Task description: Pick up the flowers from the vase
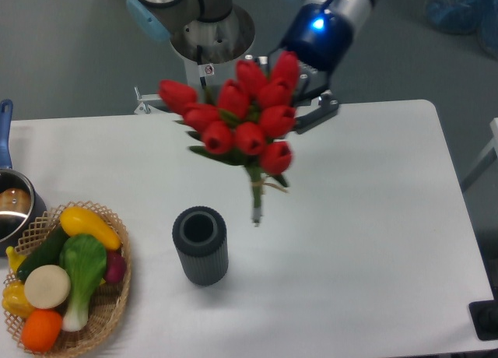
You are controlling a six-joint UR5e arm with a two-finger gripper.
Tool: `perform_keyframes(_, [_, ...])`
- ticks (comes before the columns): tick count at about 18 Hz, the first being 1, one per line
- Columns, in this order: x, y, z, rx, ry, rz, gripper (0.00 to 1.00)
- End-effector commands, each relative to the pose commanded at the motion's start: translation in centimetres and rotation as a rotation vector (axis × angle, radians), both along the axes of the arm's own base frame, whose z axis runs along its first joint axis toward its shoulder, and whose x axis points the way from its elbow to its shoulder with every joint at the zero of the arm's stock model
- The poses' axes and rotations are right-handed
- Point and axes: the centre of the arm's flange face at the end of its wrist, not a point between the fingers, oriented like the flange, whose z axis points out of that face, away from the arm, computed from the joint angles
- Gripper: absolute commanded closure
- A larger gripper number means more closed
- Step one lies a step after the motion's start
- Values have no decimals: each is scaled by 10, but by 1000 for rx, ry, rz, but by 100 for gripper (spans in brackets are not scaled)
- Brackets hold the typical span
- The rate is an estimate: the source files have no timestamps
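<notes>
Your gripper is pinching the flowers by the stems, behind the buds, so the bunch hangs clear in the air, stems dangling right of the vase. Vase stands upright, ribbed, dark grey, open top. Buds are glossy red, stems tied. Pick looks done.
</notes>
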Motion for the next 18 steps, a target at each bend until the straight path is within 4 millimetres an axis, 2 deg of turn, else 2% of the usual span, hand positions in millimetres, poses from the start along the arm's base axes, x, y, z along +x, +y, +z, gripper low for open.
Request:
perform_keyframes(2, [-12, -3, -4, -62, 26, 53, 72])
perform_keyframes(5, [-32, -28, -12, -119, 38, 137, 72])
perform_keyframes(8, [-46, -38, -19, -161, 79, 157, 77])
perform_keyframes(13, [-54, -50, -33, -330, 143, 245, 78])
perform_keyframes(18, [-56, -48, -40, -349, 148, 241, 78])
